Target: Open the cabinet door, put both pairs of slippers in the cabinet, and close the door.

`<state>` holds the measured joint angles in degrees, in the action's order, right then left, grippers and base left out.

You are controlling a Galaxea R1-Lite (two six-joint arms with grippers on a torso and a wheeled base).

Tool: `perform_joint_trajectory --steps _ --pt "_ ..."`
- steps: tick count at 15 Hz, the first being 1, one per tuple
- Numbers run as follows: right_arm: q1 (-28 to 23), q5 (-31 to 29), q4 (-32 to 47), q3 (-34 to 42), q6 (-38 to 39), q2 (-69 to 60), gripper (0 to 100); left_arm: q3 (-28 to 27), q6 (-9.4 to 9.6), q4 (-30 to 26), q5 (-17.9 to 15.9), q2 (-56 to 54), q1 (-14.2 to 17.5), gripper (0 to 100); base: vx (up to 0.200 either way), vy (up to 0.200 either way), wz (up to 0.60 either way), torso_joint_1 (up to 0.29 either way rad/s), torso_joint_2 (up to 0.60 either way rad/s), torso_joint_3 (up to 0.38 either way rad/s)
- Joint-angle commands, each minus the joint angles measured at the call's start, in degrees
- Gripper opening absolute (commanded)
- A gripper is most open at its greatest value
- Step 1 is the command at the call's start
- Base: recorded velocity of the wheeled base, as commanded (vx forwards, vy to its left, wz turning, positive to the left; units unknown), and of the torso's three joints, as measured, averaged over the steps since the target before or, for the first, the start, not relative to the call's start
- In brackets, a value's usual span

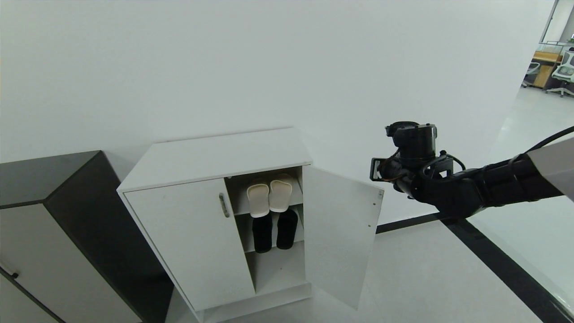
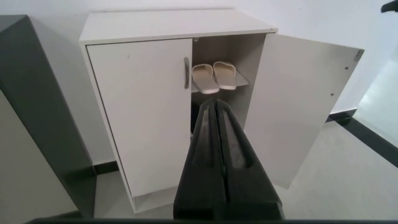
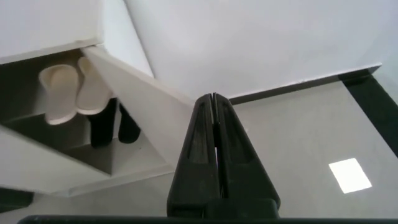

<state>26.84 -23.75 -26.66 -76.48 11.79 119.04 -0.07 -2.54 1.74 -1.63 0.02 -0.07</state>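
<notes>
The white cabinet (image 1: 215,157) stands against the wall with its right door (image 1: 341,224) swung open and its left door (image 1: 188,237) closed. Inside, a pair of white slippers (image 1: 269,195) lies on the upper shelf and a pair of black slippers (image 1: 274,231) on the shelf below. My right arm (image 1: 417,175) is held just right of the open door's outer edge. The right gripper (image 3: 214,102) is shut on nothing, above the door (image 3: 143,93). My left gripper (image 2: 214,107) is shut and empty, in front of the opening, below the white slippers (image 2: 219,76).
A dark cabinet (image 1: 67,215) stands close on the white one's left. A black strip (image 1: 493,264) runs across the floor at the right. Bare floor lies in front of the open door. Office chairs (image 1: 565,67) stand far off at the right.
</notes>
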Motion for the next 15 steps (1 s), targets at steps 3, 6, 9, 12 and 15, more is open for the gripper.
perform_joint_trajectory --steps 3,6,9,12,15 --pt "-1.44 0.63 -0.41 -3.06 0.08 7.79 0 -0.01 -0.01 0.01 -0.04 0.06 -0.01 0 0.0 0.0 0.0 0.0 0.0 0.0" --pt "-2.23 0.63 -0.59 -5.52 0.08 11.3 0 -0.01 -0.01 0.01 0.05 0.06 -0.01 0 0.0 0.0 0.0 0.0 0.0 0.0" --pt "-3.11 0.63 -0.59 -7.63 0.08 13.23 0 -0.01 -0.01 0.01 -0.04 0.06 -0.01 0 0.0 0.0 0.0 0.0 0.0 0.0" --pt "-3.11 0.63 -0.5 -7.45 0.08 13.59 0 -0.01 -0.01 0.01 -0.04 0.06 -0.01 0 0.0 0.0 0.0 0.0 0.0 0.0" --pt "-3.03 0.54 -0.5 -6.75 0.08 13.41 0 -0.01 -0.01 0.01 -0.04 0.06 -0.01 0 0.0 0.0 0.0 0.0 0.0 0.0"
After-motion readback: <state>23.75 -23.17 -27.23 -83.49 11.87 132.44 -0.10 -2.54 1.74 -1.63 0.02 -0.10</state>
